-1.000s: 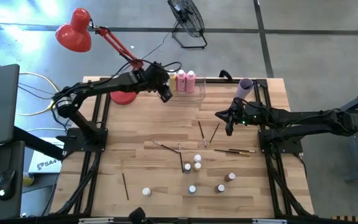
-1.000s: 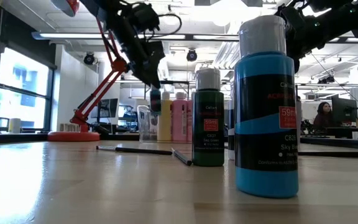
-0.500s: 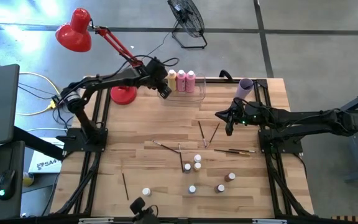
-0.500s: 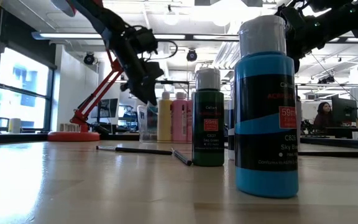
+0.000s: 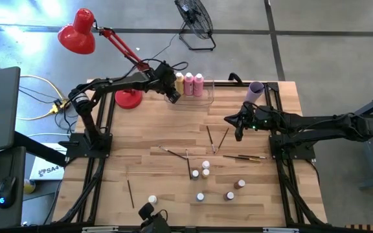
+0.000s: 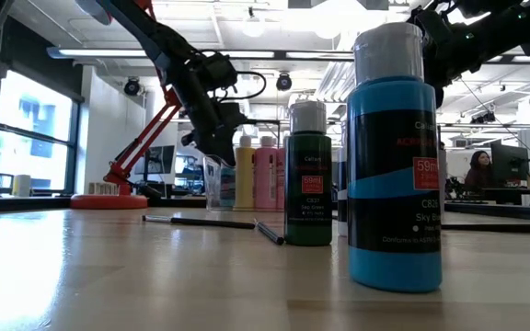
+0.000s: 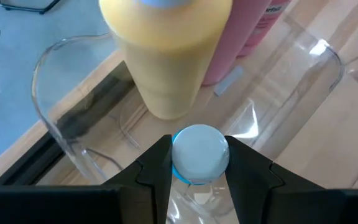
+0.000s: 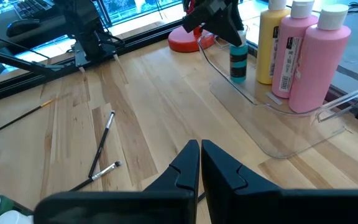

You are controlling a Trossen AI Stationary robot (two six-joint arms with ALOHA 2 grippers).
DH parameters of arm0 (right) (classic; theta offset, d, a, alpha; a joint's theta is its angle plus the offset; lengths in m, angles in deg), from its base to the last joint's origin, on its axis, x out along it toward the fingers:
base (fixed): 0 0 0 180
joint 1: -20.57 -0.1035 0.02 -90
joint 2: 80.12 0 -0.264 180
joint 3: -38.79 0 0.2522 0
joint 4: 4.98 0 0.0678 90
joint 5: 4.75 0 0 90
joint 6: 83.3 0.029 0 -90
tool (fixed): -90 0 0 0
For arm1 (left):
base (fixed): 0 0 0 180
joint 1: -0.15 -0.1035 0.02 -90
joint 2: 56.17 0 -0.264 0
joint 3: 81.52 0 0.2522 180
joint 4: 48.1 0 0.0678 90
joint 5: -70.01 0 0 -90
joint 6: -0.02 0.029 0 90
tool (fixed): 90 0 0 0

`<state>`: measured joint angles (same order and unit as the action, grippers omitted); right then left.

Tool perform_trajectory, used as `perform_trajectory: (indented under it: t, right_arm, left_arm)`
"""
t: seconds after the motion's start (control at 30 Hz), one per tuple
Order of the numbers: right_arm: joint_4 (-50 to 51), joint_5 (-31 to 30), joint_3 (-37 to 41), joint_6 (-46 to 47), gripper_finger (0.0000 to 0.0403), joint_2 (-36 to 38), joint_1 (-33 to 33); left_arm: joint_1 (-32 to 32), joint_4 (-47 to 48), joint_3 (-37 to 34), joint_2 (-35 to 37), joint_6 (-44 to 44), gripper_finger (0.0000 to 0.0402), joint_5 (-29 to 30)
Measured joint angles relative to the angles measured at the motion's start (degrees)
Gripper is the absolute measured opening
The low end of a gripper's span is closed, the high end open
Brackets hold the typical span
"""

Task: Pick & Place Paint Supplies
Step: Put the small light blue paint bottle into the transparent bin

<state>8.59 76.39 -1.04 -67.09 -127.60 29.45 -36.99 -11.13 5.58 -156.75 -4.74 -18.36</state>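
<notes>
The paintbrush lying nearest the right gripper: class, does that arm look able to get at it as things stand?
Probably yes. The right gripper hangs shut and empty near the paintbrush, which lies flat on bare wood with nothing over it.

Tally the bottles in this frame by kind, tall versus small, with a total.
Tall bottles: 3, all in the bin
Small bottles: 8, with 7 loose on the table and 1 in the left pincer
Total: 11
</notes>
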Motion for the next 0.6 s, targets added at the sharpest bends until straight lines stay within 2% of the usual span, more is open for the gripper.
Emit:
perform_trajectory:
  t: [0.6]
  right_arm:
    - [0.0, 0.0, 0.0, 0.01, 0.0008, 0.0, 0.02]
  left_arm:
    - [-0.35, -0.68, -0.02, 0.0, -0.28, 0.0122, 0.85]
